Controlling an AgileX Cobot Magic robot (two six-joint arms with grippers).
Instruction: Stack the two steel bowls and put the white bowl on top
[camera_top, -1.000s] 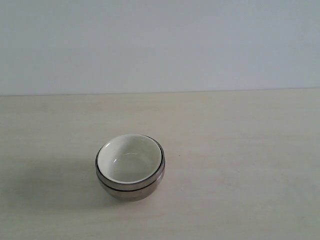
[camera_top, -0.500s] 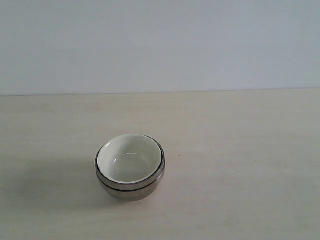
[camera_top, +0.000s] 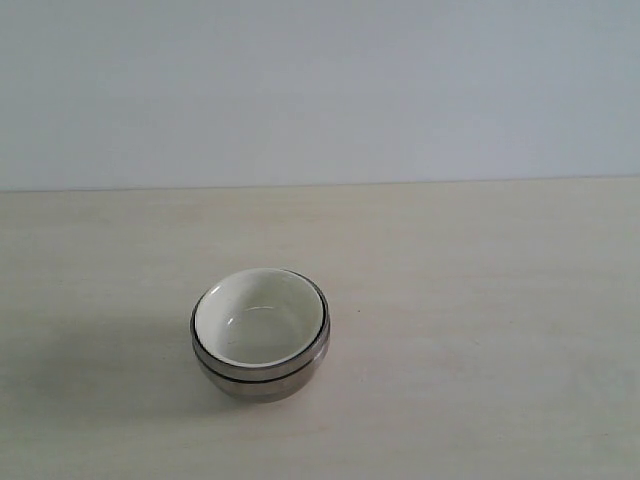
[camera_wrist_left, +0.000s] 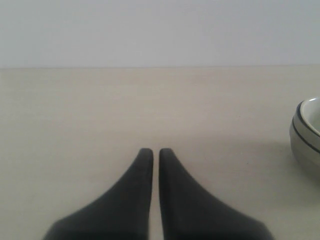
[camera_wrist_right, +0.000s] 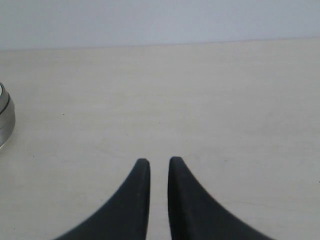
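Note:
The two steel bowls (camera_top: 262, 374) sit nested on the table, left of centre in the exterior view, and the white bowl (camera_top: 258, 318) rests inside them, upright. Neither gripper shows in the exterior view. In the left wrist view my left gripper (camera_wrist_left: 156, 151) hovers over bare table, shut and holding nothing, with the stack of bowls (camera_wrist_left: 305, 137) off to one side at the picture's edge. My right gripper (camera_wrist_right: 159, 161) is shut down to a narrow slit and holds nothing, and a sliver of the steel bowls (camera_wrist_right: 5, 120) shows at the frame's edge, well apart from it.
The pale wooden table (camera_top: 480, 300) runs back to a plain light wall (camera_top: 320, 90). No other objects are in view.

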